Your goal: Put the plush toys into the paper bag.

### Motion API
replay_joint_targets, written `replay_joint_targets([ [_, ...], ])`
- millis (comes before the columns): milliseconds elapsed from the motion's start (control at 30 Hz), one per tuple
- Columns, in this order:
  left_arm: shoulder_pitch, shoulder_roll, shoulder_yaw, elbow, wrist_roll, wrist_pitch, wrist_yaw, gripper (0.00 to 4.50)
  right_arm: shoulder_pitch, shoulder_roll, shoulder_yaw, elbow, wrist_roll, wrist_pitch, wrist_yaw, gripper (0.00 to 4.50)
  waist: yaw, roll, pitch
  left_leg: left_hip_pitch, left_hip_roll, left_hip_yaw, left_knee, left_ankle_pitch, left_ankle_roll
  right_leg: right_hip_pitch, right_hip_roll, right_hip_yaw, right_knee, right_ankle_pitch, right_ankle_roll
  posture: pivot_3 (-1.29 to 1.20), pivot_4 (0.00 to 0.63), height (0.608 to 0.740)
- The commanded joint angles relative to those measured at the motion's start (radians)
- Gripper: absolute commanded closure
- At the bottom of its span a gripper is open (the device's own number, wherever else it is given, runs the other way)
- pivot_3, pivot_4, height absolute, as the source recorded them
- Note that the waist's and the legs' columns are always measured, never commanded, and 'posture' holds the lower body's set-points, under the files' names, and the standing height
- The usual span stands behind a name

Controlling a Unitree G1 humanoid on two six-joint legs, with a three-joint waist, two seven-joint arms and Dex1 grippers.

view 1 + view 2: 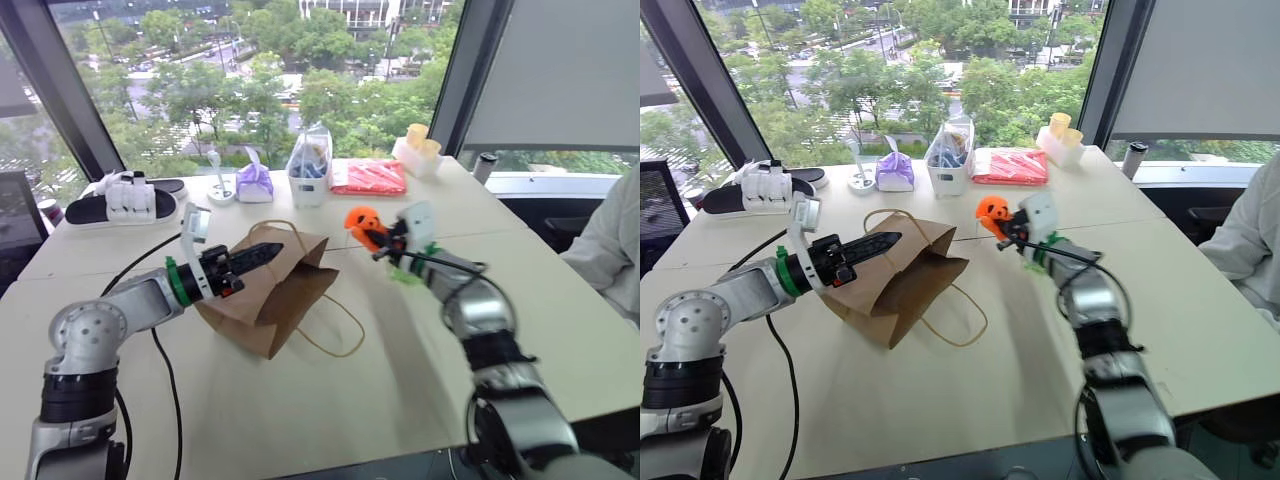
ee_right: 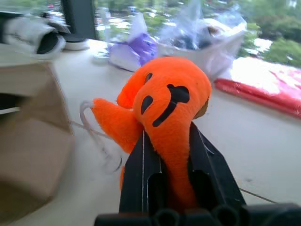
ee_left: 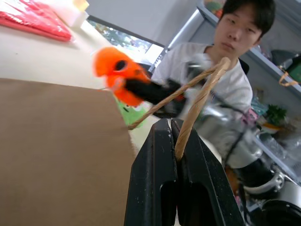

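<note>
The green plush toy lies on the table between the paper bag [image 1: 270, 290] and the person [image 1: 612, 240].

arms: silver-grey rounded metal links, black joint sections
left gripper [image 1: 262, 253]: two long black fingers, green ring at wrist, red mark
right gripper [image 1: 383, 240]: black fingers, white camera block, green ring
cable: black, along left forearm

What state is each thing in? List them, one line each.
Paper bag: lying on its side, handle pinched by the left end effector.
Orange plush toy: clamped in the right end effector, lifted off the table.
Green plush toy: lying on the table, partly hidden.
Left end effector: shut on the bag's handle.
</note>
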Motion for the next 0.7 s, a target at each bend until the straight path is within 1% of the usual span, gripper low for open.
replay_joint_targets([
  [33, -0.048, 0.017, 0.001, 0.000, 0.009, 0.001, -0.047, 4.50, 0.087, -0.067, 0.004, -0.283, 0.125, 0.136, 0.097, 4.49, -0.004, 0.000, 0.000, 0.001, 0.000, 0.001, 0.000, 0.000, 0.000, 0.000, 0.000, 0.000, 0.000, 0.000, 0.000, 0.00, 0.150, 0.740],
  [167, -0.073, 0.021, -0.011, 0.018, 0.030, 0.008, -0.083, 4.50, 0.142, -0.112, 0.043, -0.410, 0.169, 0.219, 0.138, 4.49, -0.007, 0.000, 0.000, 0.002, 0.001, 0.005, 0.001, -0.001, 0.002, 0.000, 0.000, 0.000, -0.001, 0.000, 0.000, 0.00, 0.150, 0.740],
  [267, -0.083, 0.020, -0.030, 0.027, 0.051, 0.011, -0.114, 4.50, 0.128, -0.075, 0.111, -0.387, 0.129, 0.202, 0.119, 4.49, -0.003, -0.001, -0.001, 0.003, 0.001, 0.004, 0.002, -0.001, 0.002, 0.001, 0.001, 0.000, 0.000, 0.000, 0.000, 0.00, 0.150, 0.740],
  [467, -0.082, 0.008, -0.042, 0.019, 0.068, 0.013, -0.132, 4.50, 0.037, -0.043, 0.250, -0.227, 0.012, 0.105, 0.156, 4.49, 0.000, -0.001, -0.001, 0.002, 0.001, 0.004, 0.002, 0.001, -0.001, 0.000, 0.000, 0.000, 0.000, 0.000, 0.000, 0.00, 0.150, 0.740],
  [567, -0.077, 0.005, -0.038, 0.010, 0.065, 0.018, -0.132, 4.50, -0.004, -0.024, 0.287, -0.144, -0.026, 0.061, 0.174, 4.49, 0.000, -0.001, -0.001, 0.002, 0.001, 0.003, 0.002, 0.001, -0.001, 0.000, 0.000, 0.000, 0.000, 0.000, 0.000, 0.00, 0.150, 0.740],
  [700, -0.065, -0.001, -0.035, -0.011, 0.056, 0.024, -0.131, 4.50, -0.097, 0.038, 0.317, 0.014, -0.064, 0.005, 0.198, 4.49, -0.002, -0.002, -0.001, 0.001, 0.001, 0.003, 0.002, 0.001, -0.001, 0.000, 0.000, 0.000, 0.000, 0.000, 0.000, 0.00, 0.150, 0.740],
])
